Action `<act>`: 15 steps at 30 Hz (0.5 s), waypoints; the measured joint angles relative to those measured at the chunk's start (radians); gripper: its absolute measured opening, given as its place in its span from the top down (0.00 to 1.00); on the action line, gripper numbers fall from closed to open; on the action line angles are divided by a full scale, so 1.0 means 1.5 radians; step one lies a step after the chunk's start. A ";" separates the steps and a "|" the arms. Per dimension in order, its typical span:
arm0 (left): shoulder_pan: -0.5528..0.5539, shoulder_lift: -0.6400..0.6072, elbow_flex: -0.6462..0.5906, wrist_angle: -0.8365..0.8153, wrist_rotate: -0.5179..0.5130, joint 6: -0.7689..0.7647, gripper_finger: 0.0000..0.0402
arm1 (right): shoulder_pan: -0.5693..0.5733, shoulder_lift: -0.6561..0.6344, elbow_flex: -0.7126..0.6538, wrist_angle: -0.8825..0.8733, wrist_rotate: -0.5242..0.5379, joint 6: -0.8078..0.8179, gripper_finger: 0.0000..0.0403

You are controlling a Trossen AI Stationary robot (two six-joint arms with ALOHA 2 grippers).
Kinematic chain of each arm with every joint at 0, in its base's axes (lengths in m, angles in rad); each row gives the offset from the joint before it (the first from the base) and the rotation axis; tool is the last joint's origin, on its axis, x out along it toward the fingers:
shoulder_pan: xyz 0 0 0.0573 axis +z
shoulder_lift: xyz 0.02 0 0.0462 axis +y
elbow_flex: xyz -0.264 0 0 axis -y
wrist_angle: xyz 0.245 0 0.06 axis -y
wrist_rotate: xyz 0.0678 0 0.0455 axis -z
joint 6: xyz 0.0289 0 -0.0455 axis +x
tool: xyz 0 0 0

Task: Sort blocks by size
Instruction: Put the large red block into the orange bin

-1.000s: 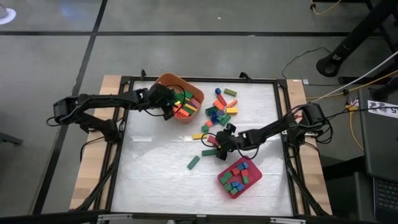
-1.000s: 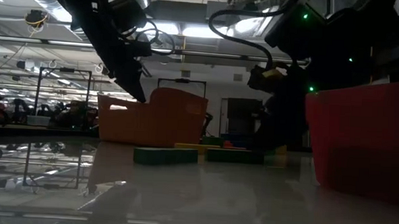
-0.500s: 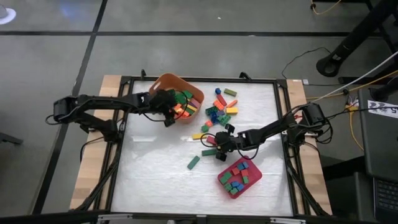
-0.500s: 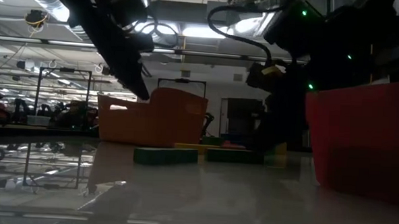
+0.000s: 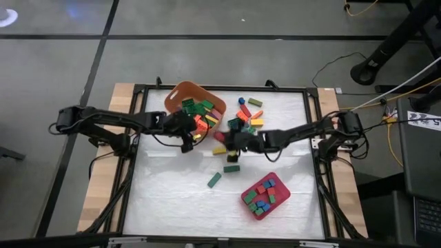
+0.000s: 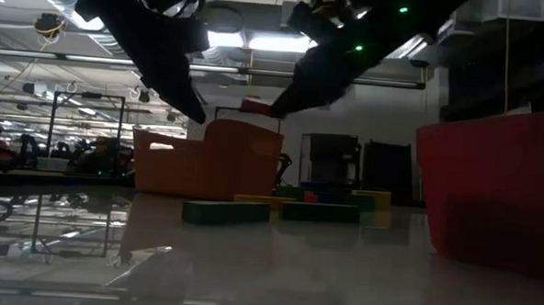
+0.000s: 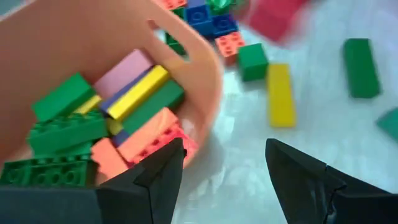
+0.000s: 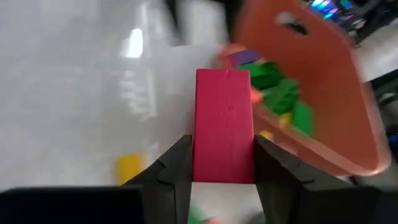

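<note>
My right gripper [image 5: 227, 140] hangs above the table's middle, shut on a long red block [image 8: 224, 121], which also shows in the low view as the red block [image 6: 254, 106]. The orange tub [image 5: 180, 96] at the far left holds long blocks, green, yellow, pink and orange [image 7: 134, 93]. My left gripper [image 7: 224, 171] stands open over the tub's near rim [image 7: 208, 93], with nothing between its fingers. Loose blocks [image 5: 244, 118] lie on the table by the tub. The pink-red tray [image 5: 281, 196] at the near right holds small blocks. My right gripper pinches the red block's two long sides [image 8: 202, 165] between its two fingers, at the block's end nearest the wrist. The fingers [image 8: 177, 168] lie along the block and come slanting down from the table's right side. The block sticks out ahead of them, lifted clear of the table.
A green block [image 5: 214, 180], a second green block [image 5: 231, 167] and a yellow one [image 5: 219, 149] lie on the white table top below and beside my right gripper. The near left of the table is bare white surface [image 5: 165, 200].
My right gripper has risen from the table with the red block, rolled its wrist, and gone toward the far left, toward the orange tub. My left gripper has swung from over the tub toward the table's near edge, staying open.
</note>
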 joint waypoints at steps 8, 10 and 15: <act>-0.080 -0.012 0.000 0.000 0.000 -0.071 0.47 | -0.130 0.024 0.001 0.154 -0.135 -0.038 0.60; -0.098 -0.012 0.000 0.008 0.001 -0.094 0.47 | -0.156 0.038 0.001 0.196 -0.176 -0.038 0.60; -0.144 -0.004 0.000 0.012 0.001 -0.171 0.47 | -0.195 0.066 0.001 0.253 -0.222 -0.032 0.59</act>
